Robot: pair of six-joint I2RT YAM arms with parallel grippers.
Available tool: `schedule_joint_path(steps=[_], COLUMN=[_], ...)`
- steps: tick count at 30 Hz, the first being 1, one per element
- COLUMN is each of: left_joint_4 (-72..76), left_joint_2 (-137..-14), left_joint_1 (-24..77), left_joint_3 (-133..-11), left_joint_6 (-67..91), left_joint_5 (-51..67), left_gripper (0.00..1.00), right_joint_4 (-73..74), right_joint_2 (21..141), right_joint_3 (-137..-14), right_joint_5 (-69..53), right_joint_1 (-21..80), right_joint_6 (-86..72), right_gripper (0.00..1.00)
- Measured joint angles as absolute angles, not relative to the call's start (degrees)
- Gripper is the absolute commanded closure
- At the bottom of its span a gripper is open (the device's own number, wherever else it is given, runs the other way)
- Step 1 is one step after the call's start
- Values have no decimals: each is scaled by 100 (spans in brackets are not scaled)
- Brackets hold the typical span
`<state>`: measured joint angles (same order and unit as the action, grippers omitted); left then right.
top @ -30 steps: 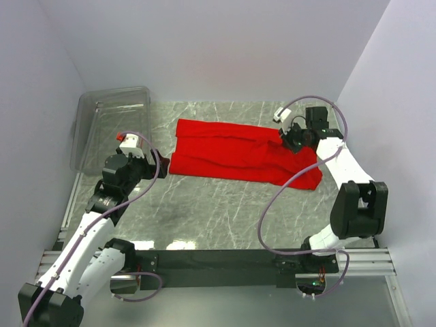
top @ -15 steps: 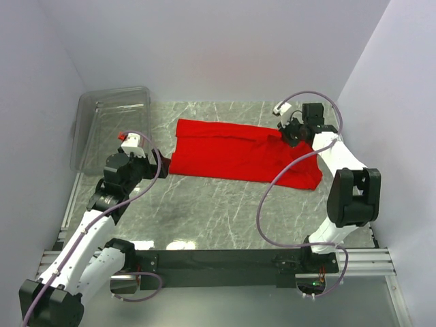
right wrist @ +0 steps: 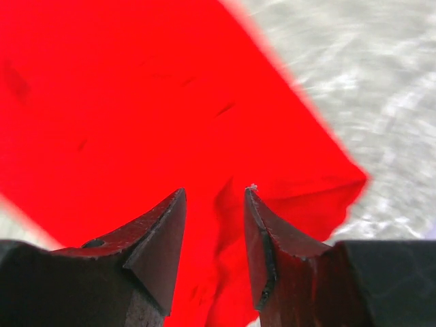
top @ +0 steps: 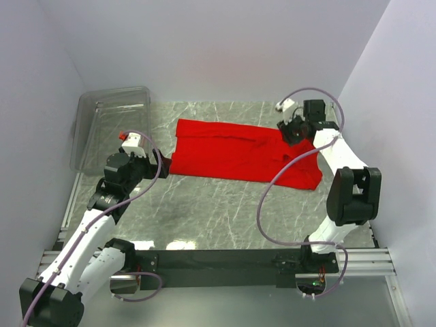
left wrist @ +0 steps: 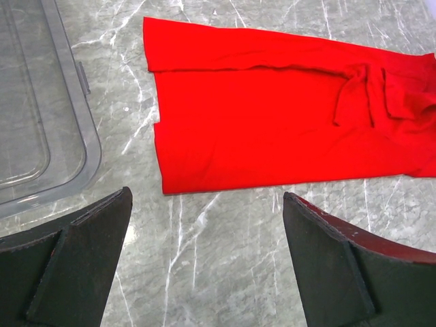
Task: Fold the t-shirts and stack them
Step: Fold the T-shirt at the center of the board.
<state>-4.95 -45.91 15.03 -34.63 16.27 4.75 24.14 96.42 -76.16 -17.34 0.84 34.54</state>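
The red t-shirt [top: 242, 151] lies flat on the far half of the marble table [top: 204, 211] as a long band running left to right. Its left edge is stepped. The near edge slants toward the near right, ending in a corner close to the right wall. A fold line runs along its length near the far edge, and the cloth is rumpled toward the right end.

A clear plastic bin [top: 109, 122] stands at the far left, with a strip of marble between its rim and the shirt's left edge. A broad stretch of marble lies between the shirt's near edge and the black rail [top: 218, 259] that carries the arm bases.

The left arm reaches from its near-left base toward the far right and is held well above the table. The left gripper [left wrist: 208, 197] has its fingers spread wide with only marble between them, and it points at the shirt's near left corner, near it but apart.

The right arm rises beside the right wall, bends at the elbow and reaches far and left. The right gripper [right wrist: 215, 192] hangs over the shirt's far right part with its fingers parted by a narrow gap. Cloth shows below the gap, and none is pinched at the tips.
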Motion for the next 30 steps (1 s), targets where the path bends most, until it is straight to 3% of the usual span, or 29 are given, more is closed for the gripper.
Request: schedule_joint_path(steps=[8,30], left_joint_4=[-486,-416], left_joint_2=[-4591,-4484], left_joint_1=[1503,1500], left_joint_3=[-3461,-3251], left_joint_6=[1643,1835], left_joint_5=[532,604], left_gripper=[3,2], right_joint_4=[3301,2453], right_joint_2=[9470,10433], right_joint_3=[-6676,-6692], right_joint_5=[-2206,-899], right_joint_1=[272,991], right_joint_6=[4921,4543], right_gripper=[53,52])
